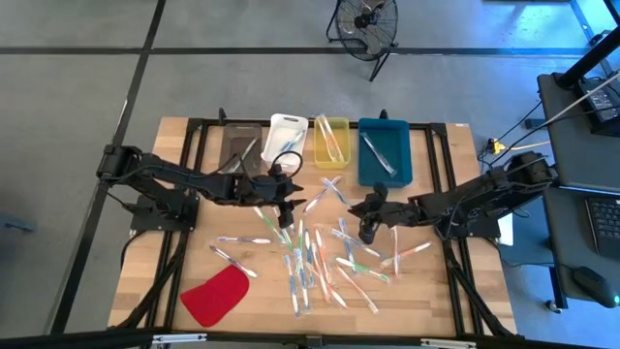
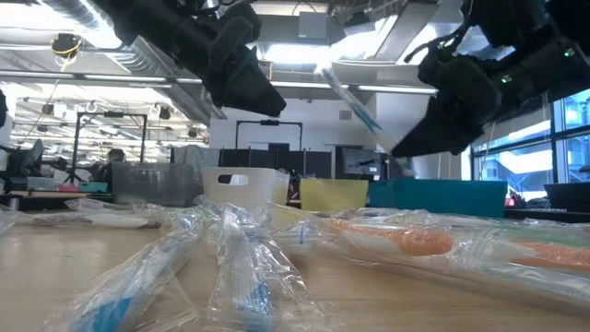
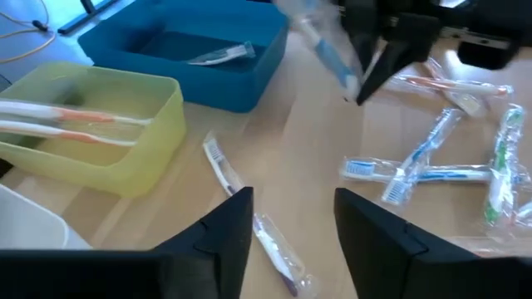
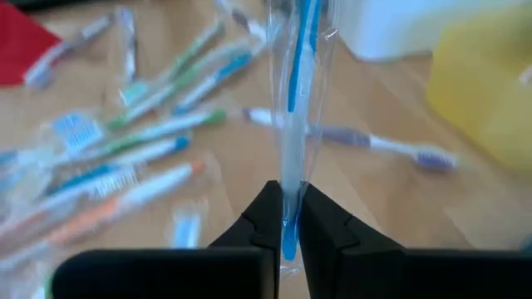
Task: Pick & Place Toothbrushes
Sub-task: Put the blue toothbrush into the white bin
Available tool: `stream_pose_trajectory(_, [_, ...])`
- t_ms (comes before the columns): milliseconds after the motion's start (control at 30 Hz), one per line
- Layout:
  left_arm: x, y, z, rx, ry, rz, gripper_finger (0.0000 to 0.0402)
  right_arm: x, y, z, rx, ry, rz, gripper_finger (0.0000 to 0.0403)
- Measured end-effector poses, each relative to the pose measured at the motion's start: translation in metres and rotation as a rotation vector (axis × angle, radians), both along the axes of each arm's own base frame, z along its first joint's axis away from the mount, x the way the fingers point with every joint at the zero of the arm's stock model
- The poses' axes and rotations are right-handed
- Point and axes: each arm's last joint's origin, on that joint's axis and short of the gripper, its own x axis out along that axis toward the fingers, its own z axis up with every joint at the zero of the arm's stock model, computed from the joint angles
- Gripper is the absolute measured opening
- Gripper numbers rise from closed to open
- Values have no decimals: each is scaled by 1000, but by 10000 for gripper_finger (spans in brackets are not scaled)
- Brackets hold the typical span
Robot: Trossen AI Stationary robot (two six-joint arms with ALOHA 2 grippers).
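Observation:
Many wrapped toothbrushes [image 1: 310, 257] lie scattered flat on the wooden table [image 1: 184, 136]. My right gripper [image 1: 368, 215] is shut on a blue and clear toothbrush [image 4: 293, 100] in a clear wrapper, which also shows raised in the low view [image 2: 352, 100] and the left wrist view [image 3: 326, 43]. My left gripper [image 3: 291, 224] hovers open over the table in front of the bins, nothing between its fingers; a purple toothbrush [image 3: 278, 249] lies on the wood below it. My right gripper pinches one end of the wrapped toothbrush [image 4: 288, 203] between its two fingers. The stick runs on forward from the fingertips, in line with them. It is lifted clear of the table and slants upward.
Along the far edge stand a grey bin [image 1: 240, 147], a white bin [image 1: 287, 131], a yellow bin [image 1: 331, 145] holding orange toothbrushes, and a blue bin [image 1: 386, 155] holding one. A flat red piece [image 1: 215, 296] lies at the near left.

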Motion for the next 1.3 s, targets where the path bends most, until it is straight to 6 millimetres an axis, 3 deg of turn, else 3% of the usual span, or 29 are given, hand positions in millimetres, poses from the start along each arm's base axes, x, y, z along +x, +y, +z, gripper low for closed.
stream_pose_trajectory(233, [2,1,3,-6,-38,5,230,18,-1,-6,-30,-139,-55,28])
stream_pose_trajectory(400, [4,1,9,-11,-104,0,247,28,-5,-10,-32,-215,-70,26])
stream_pose_trajectory(667, [9,1,14,-50,-192,2,248,46,-9,-3,-52,-297,-30,30])
stream_pose_trajectory(867, [24,2,3,-92,-259,-70,249,66,-14,6,-67,-312,-12,20])
stream_pose_trajectory(1133, [30,7,4,-63,-336,-39,247,67,-16,8,-67,-327,-25,28])
stream_pose_trajectory(1300, [30,15,8,-56,-374,-12,224,67,-16,9,-64,-340,-21,21])
